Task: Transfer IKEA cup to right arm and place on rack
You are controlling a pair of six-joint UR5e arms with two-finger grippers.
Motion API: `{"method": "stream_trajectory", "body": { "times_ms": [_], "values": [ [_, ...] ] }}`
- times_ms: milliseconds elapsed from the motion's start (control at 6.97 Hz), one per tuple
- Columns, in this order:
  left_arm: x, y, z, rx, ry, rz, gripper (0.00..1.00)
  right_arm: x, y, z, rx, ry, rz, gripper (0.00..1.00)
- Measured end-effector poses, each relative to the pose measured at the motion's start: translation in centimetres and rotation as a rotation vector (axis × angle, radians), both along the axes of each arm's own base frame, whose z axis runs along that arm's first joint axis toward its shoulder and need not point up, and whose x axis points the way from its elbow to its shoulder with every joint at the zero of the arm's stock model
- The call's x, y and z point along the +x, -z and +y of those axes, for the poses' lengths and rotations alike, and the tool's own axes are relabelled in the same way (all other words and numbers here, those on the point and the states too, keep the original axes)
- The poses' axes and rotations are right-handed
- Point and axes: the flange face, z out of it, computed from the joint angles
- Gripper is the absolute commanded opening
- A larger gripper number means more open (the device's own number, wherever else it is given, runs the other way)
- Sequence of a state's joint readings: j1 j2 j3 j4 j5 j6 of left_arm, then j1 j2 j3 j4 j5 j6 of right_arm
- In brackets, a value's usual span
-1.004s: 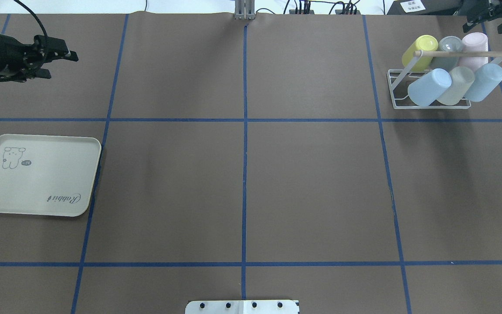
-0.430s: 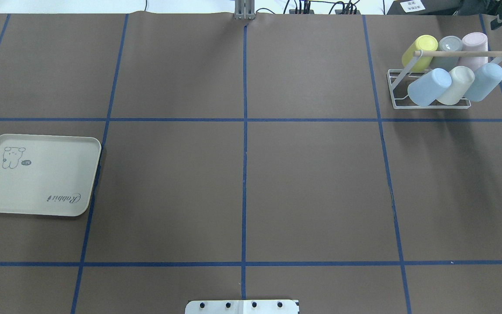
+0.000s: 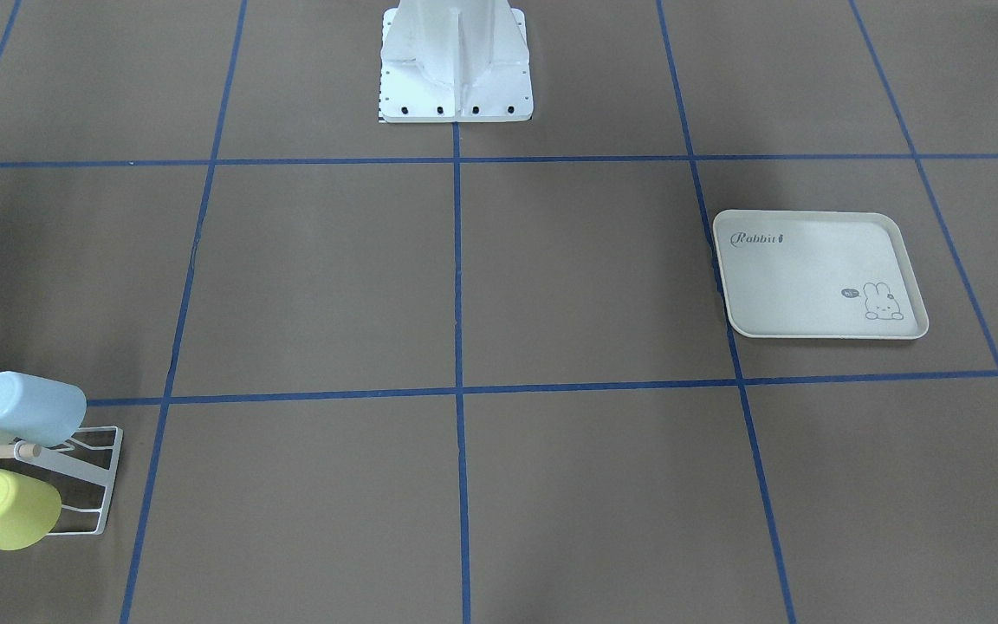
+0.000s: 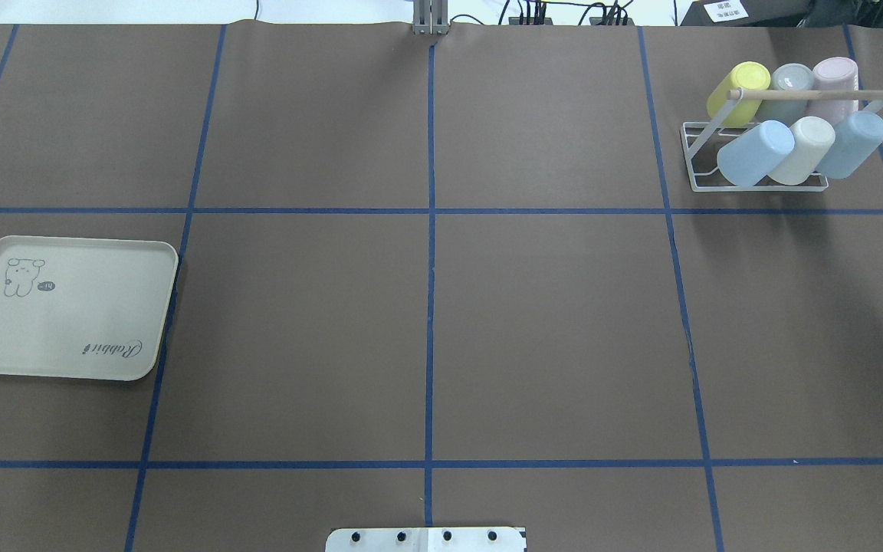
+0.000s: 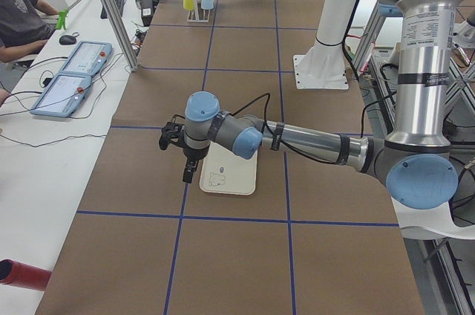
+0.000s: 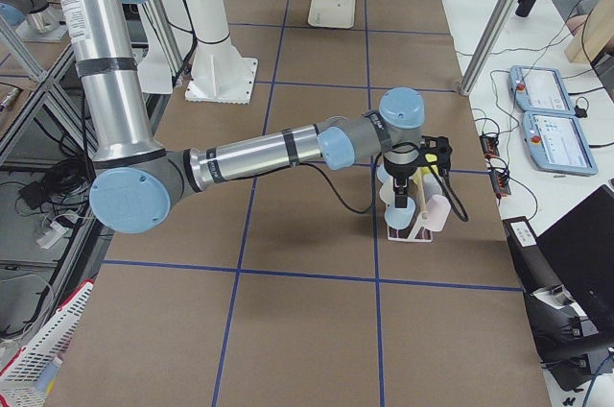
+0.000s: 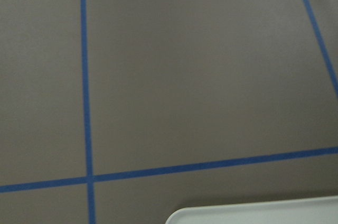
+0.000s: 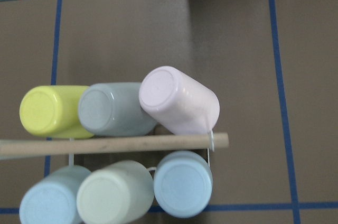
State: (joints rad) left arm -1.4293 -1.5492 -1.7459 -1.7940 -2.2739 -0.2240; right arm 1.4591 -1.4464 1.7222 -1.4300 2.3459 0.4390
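Note:
The white wire rack (image 4: pixel 691 162) with its wooden dowel (image 4: pixel 809 94) stands at the far right of the table. It holds several cups on their sides: yellow (image 4: pixel 739 90), grey, pink, light blue (image 4: pixel 754 152), cream and blue. The right wrist view looks straight down on the rack's dowel (image 8: pixel 116 143) and these cups. My right gripper (image 6: pixel 427 153) hangs just above the rack; it is open. My left gripper (image 5: pixel 182 155) hovers by the outer edge of the cream tray (image 5: pixel 230 174); it is open. No cup shows in either gripper.
The cream rabbit-print tray (image 4: pixel 66 322) lies at the left with nothing on it; its corner shows in the left wrist view (image 7: pixel 253 214). The robot's white base (image 3: pixel 456 61) stands at the table's near middle. Operators' tablets (image 5: pixel 74 73) lie beyond the far edge.
Both arms have drawn back out of the overhead view, the left off the left edge, the right off the right edge. The rack and its cups have not moved.

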Motion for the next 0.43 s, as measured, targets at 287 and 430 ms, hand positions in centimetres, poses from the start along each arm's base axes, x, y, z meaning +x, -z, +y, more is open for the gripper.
{"method": "stream_trajectory", "body": {
  "times_ms": [287, 430],
  "values": [
    [-2.4, -1.5, 0.9, -0.094, -0.019, 0.031, 1.00, 0.5, -1.9, 4.0, 0.008, 0.069, 0.027, 0.99],
    [-3.3, -2.0, 1.3, -0.133, -0.014, 0.046, 1.00, 0.4, -2.7, 4.6, -0.005, 0.125, 0.045, 0.99]
  ]
}}
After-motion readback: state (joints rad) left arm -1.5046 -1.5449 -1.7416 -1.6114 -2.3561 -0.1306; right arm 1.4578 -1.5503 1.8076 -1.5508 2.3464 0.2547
